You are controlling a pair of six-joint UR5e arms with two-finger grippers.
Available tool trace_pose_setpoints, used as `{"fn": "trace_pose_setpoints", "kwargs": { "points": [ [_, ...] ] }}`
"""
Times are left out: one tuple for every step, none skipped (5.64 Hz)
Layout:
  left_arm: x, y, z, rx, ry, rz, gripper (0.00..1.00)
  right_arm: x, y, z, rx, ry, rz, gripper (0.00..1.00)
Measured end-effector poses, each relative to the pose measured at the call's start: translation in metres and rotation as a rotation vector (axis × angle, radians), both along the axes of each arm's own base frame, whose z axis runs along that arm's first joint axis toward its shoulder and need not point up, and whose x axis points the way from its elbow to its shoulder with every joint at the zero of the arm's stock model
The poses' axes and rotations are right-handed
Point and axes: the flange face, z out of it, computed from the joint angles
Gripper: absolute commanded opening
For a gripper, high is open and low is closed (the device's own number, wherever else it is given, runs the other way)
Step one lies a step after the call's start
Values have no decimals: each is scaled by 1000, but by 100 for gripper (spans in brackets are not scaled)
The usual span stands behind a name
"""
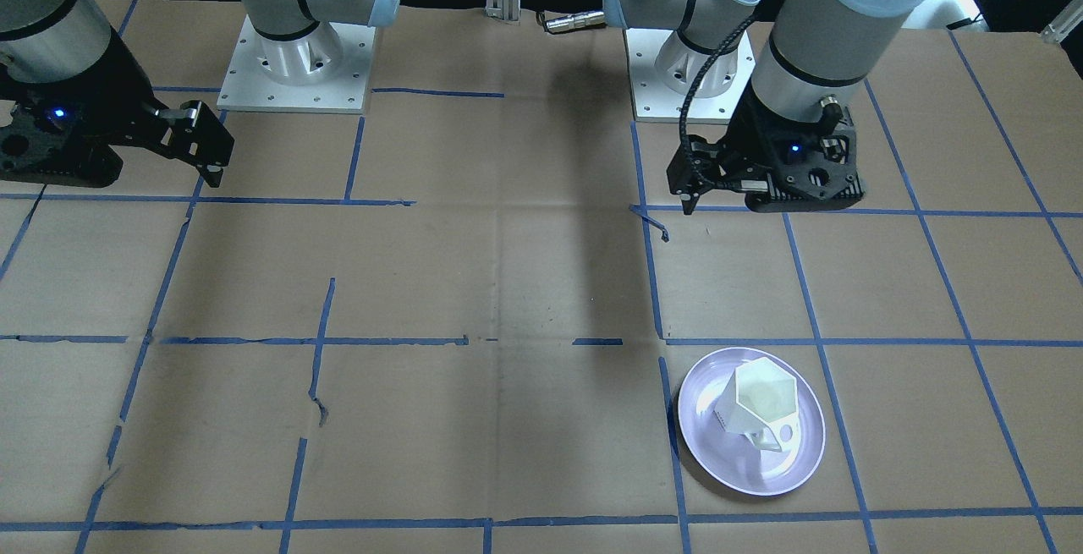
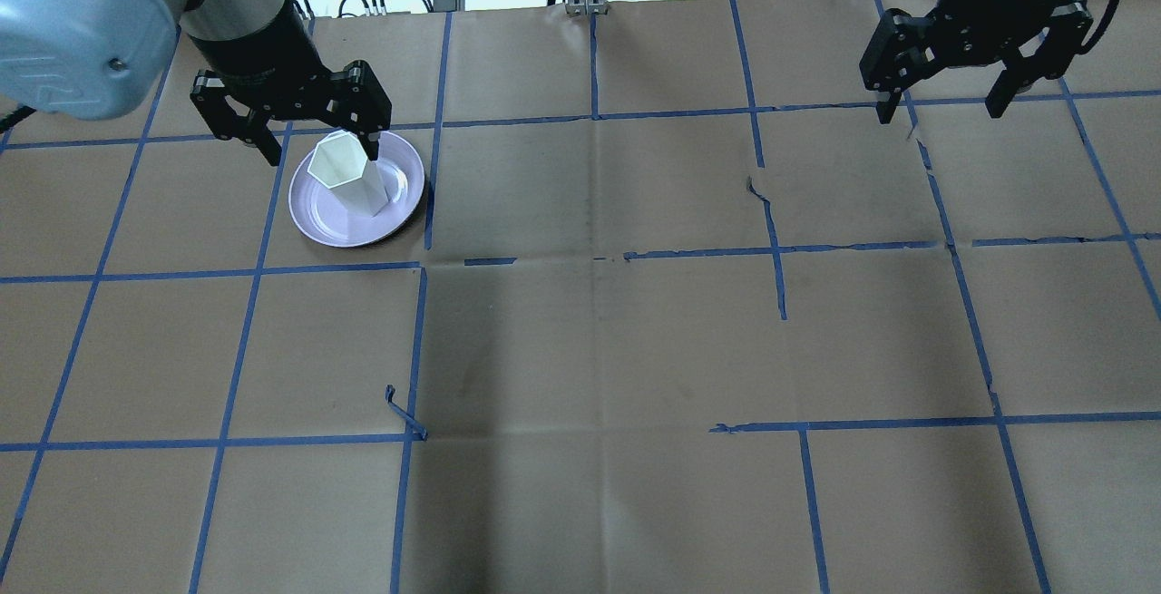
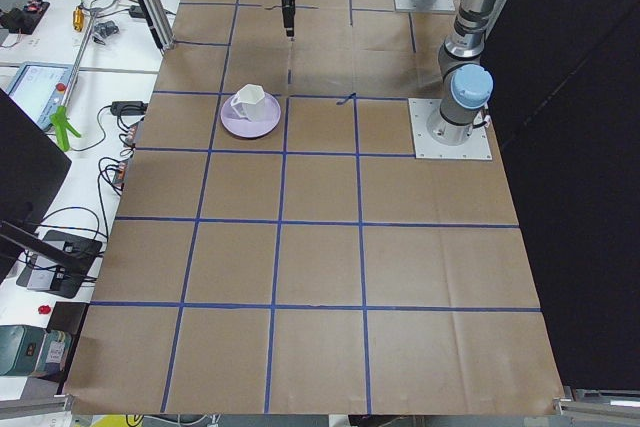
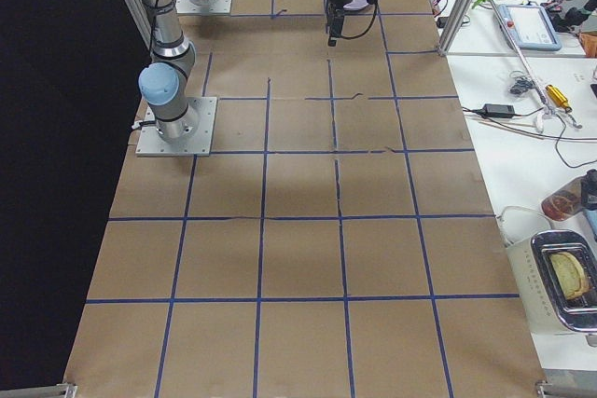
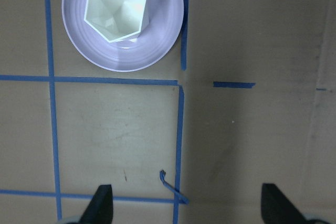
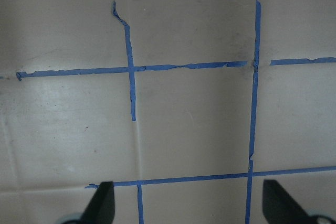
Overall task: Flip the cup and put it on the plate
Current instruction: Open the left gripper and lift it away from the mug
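Left gripper: fingers spread wide with nothing between them. It hangs raised off the plate on the robot's side and touches neither the plate nor the cup.
Right gripper: fingers likewise apart and empty, well apart from the plate, across the table.
Cup: stands upright on the plate with its hexagonal mouth up. The left wrist view looks straight into the hollow. The base sits inside the plate's rim, and the handle points away from the robot.
Plate: lies flat on the table, just beside a line of blue tape.
Done, by the look of it: the cup is turned mouth-up, set on the plate and let go.
Left to do: seemingly nothing for the cup; at most, the arms move clear of the plate.
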Motion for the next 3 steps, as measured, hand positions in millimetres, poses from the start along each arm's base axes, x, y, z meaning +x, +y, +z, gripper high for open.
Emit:
{"fn": "trace_pose_setpoints", "kwargs": {
  "points": [
    [-10,14,10,8,-3,-4,99,0,0,0,0,0,0,100],
    [-12,20,14,11,-4,-4,99,0,0,0,0,0,0,100],
    [-13,21,14,14,-3,-4,99,0,0,0,0,0,0,100]
  ]
}}
